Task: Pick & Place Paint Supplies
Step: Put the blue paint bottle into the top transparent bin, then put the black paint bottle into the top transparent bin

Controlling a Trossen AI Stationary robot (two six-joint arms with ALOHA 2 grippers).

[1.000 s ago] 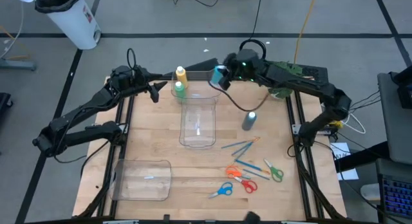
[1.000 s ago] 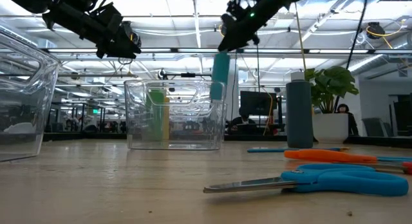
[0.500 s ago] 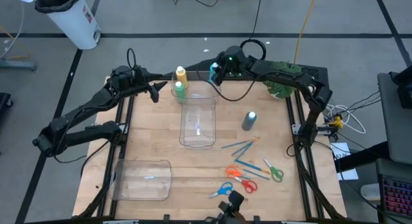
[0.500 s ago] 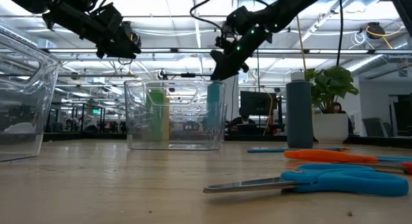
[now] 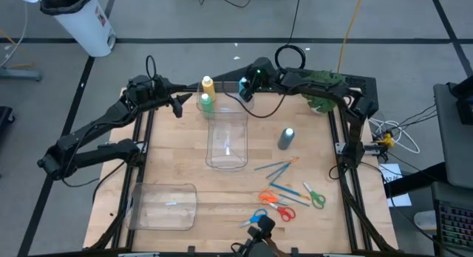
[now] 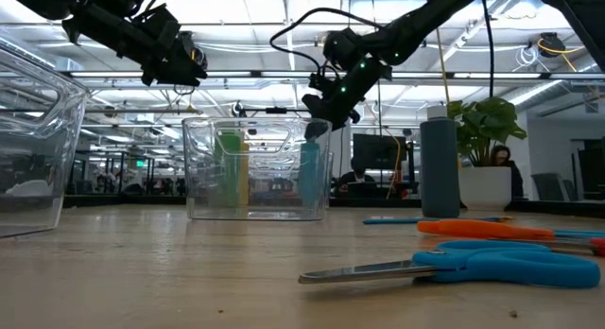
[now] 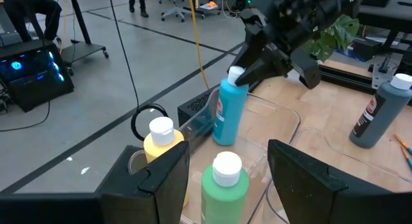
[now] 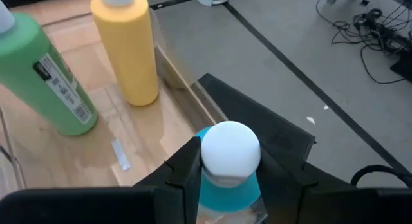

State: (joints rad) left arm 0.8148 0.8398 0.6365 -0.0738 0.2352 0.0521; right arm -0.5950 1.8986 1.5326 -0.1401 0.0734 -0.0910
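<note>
From above, the right gripper (image 5: 244, 88) sits at the bench's far edge, its load barely visible. The right wrist view shows its jaws gripping the light blue bottle (image 8: 228, 161) by the cap. The left wrist view shows that bottle upright inside the clear bin (image 7: 283, 124), left gripper (image 7: 226, 179) open and empty

Clear glossy plastic bin (image 5: 228, 139), wooden table (image 5: 177, 165)

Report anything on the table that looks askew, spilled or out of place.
Nothing is spilled or tipped. The yellow bottle, green bottle and grey-blue bottle stand upright, as does the light blue bottle under the right tool. The brushes and scissors lie loose on the table.
</note>
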